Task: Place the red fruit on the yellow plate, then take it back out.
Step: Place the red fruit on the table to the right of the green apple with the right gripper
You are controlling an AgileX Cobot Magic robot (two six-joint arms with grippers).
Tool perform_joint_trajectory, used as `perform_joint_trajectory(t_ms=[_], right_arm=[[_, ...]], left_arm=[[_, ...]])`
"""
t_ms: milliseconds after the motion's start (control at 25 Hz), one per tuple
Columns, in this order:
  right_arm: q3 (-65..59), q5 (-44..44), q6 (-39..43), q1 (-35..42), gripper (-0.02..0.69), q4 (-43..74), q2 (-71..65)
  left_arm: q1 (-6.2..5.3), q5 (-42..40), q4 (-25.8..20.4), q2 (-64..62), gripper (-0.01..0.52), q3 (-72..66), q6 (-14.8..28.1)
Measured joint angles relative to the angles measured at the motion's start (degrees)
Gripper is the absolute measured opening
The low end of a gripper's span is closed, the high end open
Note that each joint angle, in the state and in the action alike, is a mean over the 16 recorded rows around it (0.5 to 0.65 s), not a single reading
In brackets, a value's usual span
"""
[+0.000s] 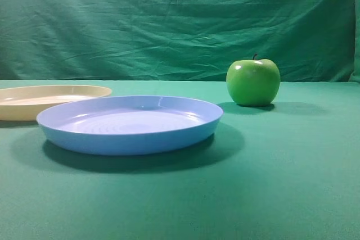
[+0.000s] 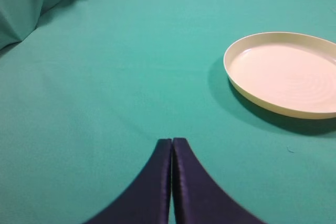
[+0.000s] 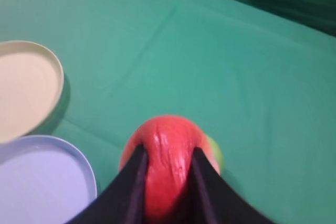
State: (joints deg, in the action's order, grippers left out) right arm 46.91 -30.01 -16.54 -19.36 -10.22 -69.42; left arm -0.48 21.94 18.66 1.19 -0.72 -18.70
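Right gripper [image 3: 167, 174] is clamped on the red fruit [image 3: 167, 153], jaws partly closed against both flanks, fruit bulging out between them. It is carried well above the green cloth [image 3: 236, 77]; a sliver of the green apple [image 3: 214, 153] shows just behind the fruit in the right wrist view. Neither the fruit nor the arm shows in the exterior high view.

Step in hand, as judged: transport to the yellow plate [image 3: 26, 85], which is empty. For a clean placement:
- The blue plate [image 3: 42, 182] lies between the gripper and the target (on the wrist view's left), so height is best kept until its rim is passed.
- Descent should be centred over the yellow plate's flat floor, not the rim; a round fruit will roll if set on the slope.
- Release only once the fruit is seated, and jaws opened just enough, since it must be picked up again.

Pose: right wrist is pitched forward and down, looking past the fruit toward both plates. Left gripper [image 2: 172, 145] is shut and empty, tips pressed together, held low over bare cloth with the yellow plate off to its right (parked, not needed here).
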Motion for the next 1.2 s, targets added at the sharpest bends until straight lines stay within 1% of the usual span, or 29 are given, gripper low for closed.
perform_joint_trajectory(t_ms=[200,440,560,640,760,920,1080,1200], right_arm=[[-10.4,6.7,0.0,0.4,0.157,0.2,1.6],[-16.5,16.1,0.0,0.4,0.16,0.2,-2.6],[-17.8,20.4,0.0,0.4,0.178,0.2,-5.8],[-18.2,22.7,0.0,0.4,0.204,0.2,-7.9],[-18.3,25.1,0.0,0.4,0.272,0.2,-10.6],[-17.9,26.3,0.0,0.4,0.393,0.2,-13.2],[-16.4,24.5,0.0,0.4,0.518,0.2,-13.8],[-14.2,21.6,0.0,0.4,0.596,0.2,-13.1]], left_arm=[[0.0,0.0,0.0,0.0,0.0,0.0,0.0],[0.0,0.0,0.0,0.0,0.0,0.0,0.0],[0.0,0.0,0.0,0.0,0.0,0.0,0.0],[0.0,0.0,0.0,0.0,0.0,0.0,0.0],[0.0,0.0,0.0,0.0,0.0,0.0,0.0],[0.0,0.0,0.0,0.0,0.0,0.0,0.0],[0.0,0.0,0.0,0.0,0.0,0.0,0.0],[0.0,0.0,0.0,0.0,0.0,0.0,0.0]])
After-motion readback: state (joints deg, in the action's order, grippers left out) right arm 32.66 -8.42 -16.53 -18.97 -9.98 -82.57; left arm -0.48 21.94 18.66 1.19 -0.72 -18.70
